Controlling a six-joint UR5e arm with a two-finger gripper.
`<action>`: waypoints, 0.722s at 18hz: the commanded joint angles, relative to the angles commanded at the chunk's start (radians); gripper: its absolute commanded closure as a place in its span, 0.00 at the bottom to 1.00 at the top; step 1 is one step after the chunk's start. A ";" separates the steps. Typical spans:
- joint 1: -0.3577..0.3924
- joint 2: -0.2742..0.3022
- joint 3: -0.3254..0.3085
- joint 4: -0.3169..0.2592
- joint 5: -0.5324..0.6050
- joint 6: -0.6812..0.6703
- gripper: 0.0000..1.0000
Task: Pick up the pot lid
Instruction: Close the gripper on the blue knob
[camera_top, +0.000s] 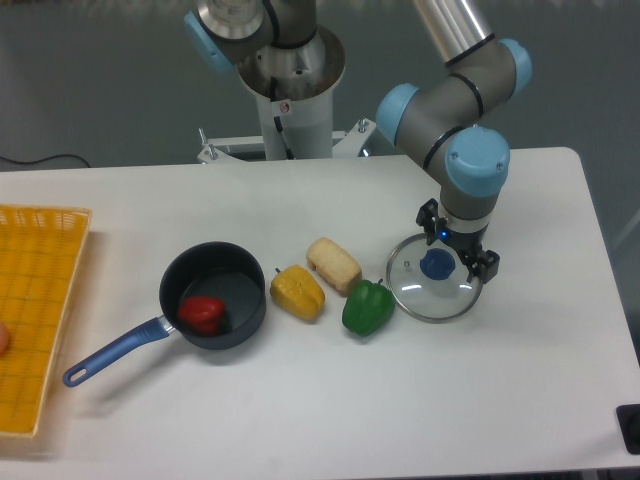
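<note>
The gripper (460, 238) hangs over the upper right part of the pot lid, its fingers apart with nothing visibly held between them. Clear and round, the pot lid (430, 303) lies on the table with its blue knob (437, 264) in plain view. The knob is just left of and below the gripper in the view. Part of the lid's upper right rim is hidden behind the fingers. How high the fingertips are above the lid I cannot tell.
A green pepper (369, 307) is close by the lid's left side. Farther left are a potato-like item (334, 265), a yellow item (298, 293) and a black pan (232, 262) holding a red item (202, 314). An orange basket (45, 300) stands at the left edge.
</note>
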 joint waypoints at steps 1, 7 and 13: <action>0.000 -0.005 0.000 0.002 0.000 -0.003 0.00; -0.006 -0.014 -0.002 0.002 0.000 -0.035 0.00; -0.015 -0.023 0.000 0.002 0.000 -0.072 0.00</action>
